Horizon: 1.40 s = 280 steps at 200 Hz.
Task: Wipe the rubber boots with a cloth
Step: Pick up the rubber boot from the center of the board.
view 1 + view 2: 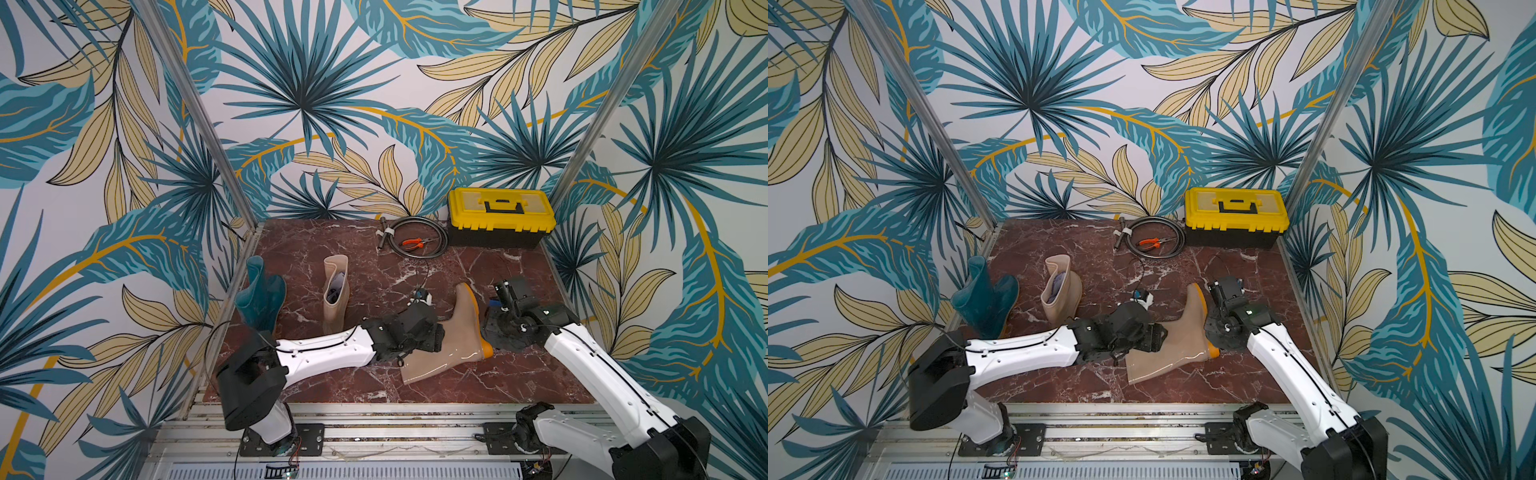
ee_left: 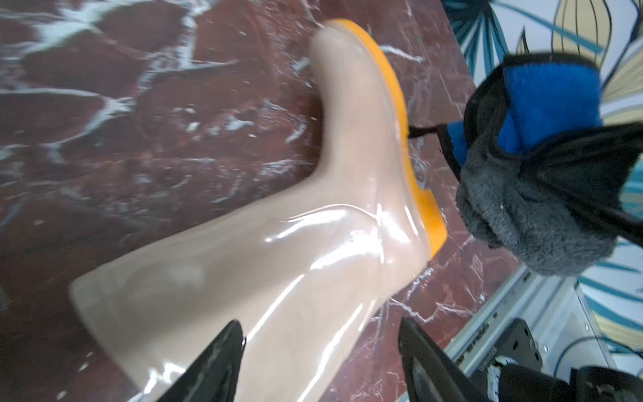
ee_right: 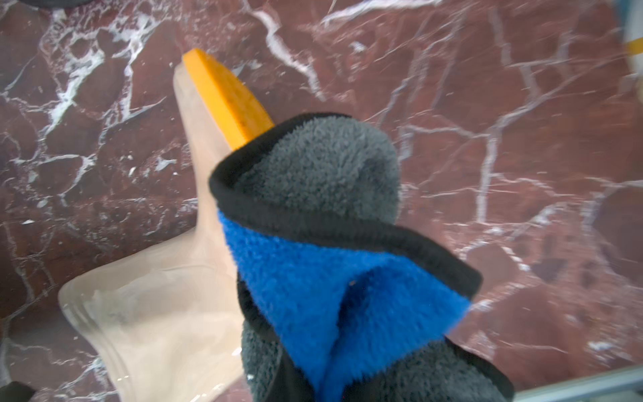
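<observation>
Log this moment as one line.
left end effector: open, over lying tan boot | right end effector: shut on cloth, beside boot's orange sole

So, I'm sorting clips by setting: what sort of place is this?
Probably a staged robot test booth: leaf-print wall panels on aluminium posts, a marble-look tabletop and a yellow toolbox.

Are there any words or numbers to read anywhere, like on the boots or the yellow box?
No text here can be read.
On the metal rail: dark lettering, too blurred to read.
On the yellow toolbox: no words show.
On the lying tan boot, the standing tan boot and the teal boot: no words show.
On the cloth: no label shows.
</observation>
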Motion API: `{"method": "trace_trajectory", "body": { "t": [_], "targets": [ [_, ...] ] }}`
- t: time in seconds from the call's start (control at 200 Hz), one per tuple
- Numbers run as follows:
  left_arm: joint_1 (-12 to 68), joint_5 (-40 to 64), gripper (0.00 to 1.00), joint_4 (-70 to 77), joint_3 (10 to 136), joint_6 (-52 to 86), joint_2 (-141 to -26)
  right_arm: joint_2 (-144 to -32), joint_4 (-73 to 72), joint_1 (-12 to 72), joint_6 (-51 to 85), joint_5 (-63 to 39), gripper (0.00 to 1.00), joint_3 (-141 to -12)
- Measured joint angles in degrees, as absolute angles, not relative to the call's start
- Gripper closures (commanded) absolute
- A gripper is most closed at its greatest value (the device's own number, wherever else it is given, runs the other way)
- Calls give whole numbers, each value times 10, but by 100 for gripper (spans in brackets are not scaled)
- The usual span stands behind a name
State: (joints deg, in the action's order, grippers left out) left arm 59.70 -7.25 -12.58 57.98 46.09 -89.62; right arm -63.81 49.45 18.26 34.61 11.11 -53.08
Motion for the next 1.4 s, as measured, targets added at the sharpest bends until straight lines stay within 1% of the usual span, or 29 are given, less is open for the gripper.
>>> {"method": "trace_trajectory", "body": {
  "t": [0.07, 0.24, 0.491, 0.681, 0.746, 0.851, 0.956, 1.016, 1.131, 1.211, 1.257, 1.277, 1.292, 1.362, 1.402],
  "targets": [
    [591, -77, 28, -125, 537, 486, -889, -647, 471, 190, 353, 91, 100, -515],
    [592, -64, 28, -123, 474, 547, -921, -660, 443, 201, 363, 60, 100, -482],
    [588, -31, 28, -67, 460, 613, -938, -668, 410, 201, 377, 47, 100, -442],
    [577, 4, 41, -4, 454, 635, -954, -679, 394, 201, 384, 37, 100, -438],
    [577, 15, 42, 7, 454, 640, -957, -681, 392, 201, 387, 34, 100, -437],
    [575, 26, 49, 16, 454, 643, -955, -684, 384, 201, 392, 30, 100, -434],
    [568, 33, 59, 19, 451, 645, -938, -684, 373, 202, 397, 25, 100, -427],
    [563, 34, 61, 22, 444, 641, -920, -684, 369, 203, 400, 25, 100, -425],
    [558, 35, 70, 25, 437, 637, -895, -684, 367, 203, 403, 25, 100, -424],
    [557, 38, 73, 31, 438, 632, -894, -683, 367, 203, 405, 25, 100, -424],
    [557, 40, 73, 33, 438, 633, -895, -683, 367, 203, 407, 25, 100, -424],
    [557, 41, 70, 35, 438, 633, -895, -683, 366, 203, 408, 25, 100, -424],
    [557, 42, 67, 36, 438, 632, -895, -683, 366, 203, 408, 25, 100, -424],
    [558, 44, 44, 41, 438, 632, -894, -683, 367, 203, 411, 28, 100, -424],
    [558, 46, 39, 43, 437, 636, -893, -683, 368, 203, 413, 30, 100, -424]
  ]
}}
